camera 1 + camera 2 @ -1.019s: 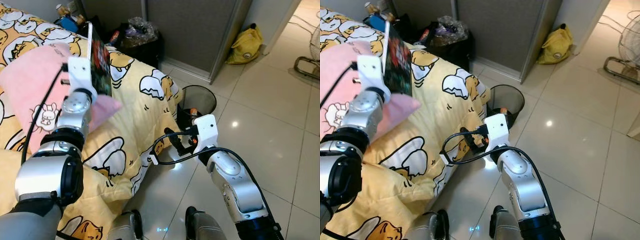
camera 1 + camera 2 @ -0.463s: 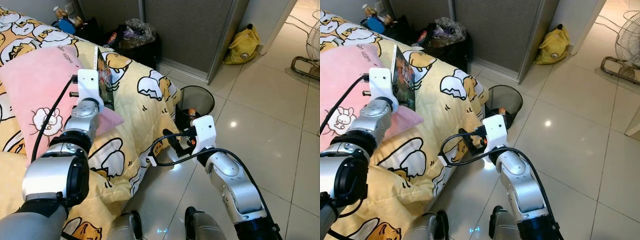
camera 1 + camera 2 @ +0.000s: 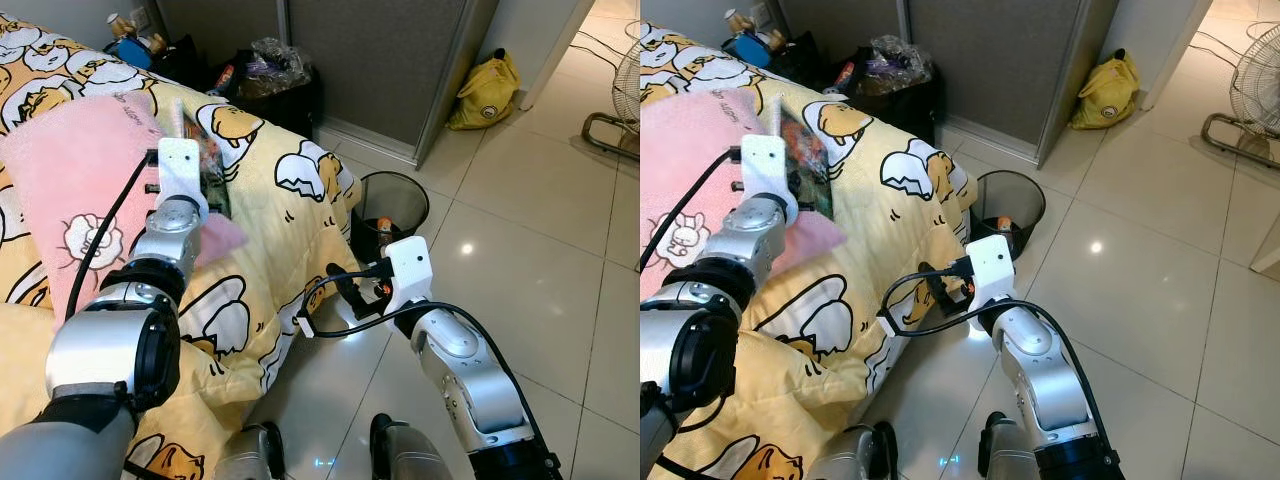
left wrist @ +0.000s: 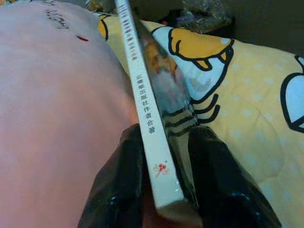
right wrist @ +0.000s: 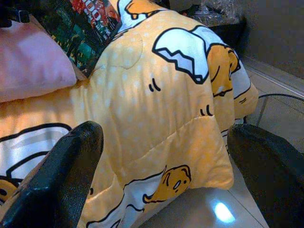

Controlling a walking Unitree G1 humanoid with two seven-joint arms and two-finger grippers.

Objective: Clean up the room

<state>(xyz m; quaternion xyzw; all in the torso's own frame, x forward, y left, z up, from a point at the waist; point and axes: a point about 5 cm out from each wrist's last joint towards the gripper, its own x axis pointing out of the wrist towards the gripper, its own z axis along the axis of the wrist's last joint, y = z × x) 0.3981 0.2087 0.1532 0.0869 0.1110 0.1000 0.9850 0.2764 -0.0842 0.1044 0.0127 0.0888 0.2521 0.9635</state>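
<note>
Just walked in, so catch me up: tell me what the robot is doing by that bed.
The left gripper has opened around a book, letting it go beside the pink pillow on the yellow cartoon bedspread. The right gripper hangs open beside the bed's edge, near a black wastebasket on the tiled floor.

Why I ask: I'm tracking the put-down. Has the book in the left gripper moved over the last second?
Yes. The book, loose between the left gripper's opened fingers, has come down from upright above the pink pillow and tilted toward the yellow blanket.
</note>
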